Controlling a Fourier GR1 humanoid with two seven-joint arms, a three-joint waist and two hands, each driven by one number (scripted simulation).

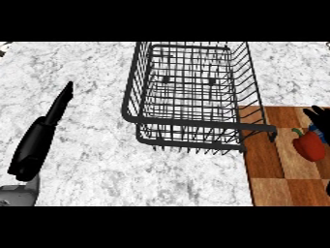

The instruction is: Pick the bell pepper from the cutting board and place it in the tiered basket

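On cutting board (281, 186), bell pepper (310, 147)

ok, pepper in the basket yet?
Out. The bell pepper lies on the cutting board, right of the tiered basket and outside its wire walls.

No writing, labels, brand marks, numbers or signs can be read anywhere in the view. The wire tiered basket (129, 114), the red bell pepper (310, 146), the wooden cutting board (281, 180) and the marbled worktop (89, 121) all show plain, unmarked surfaces.
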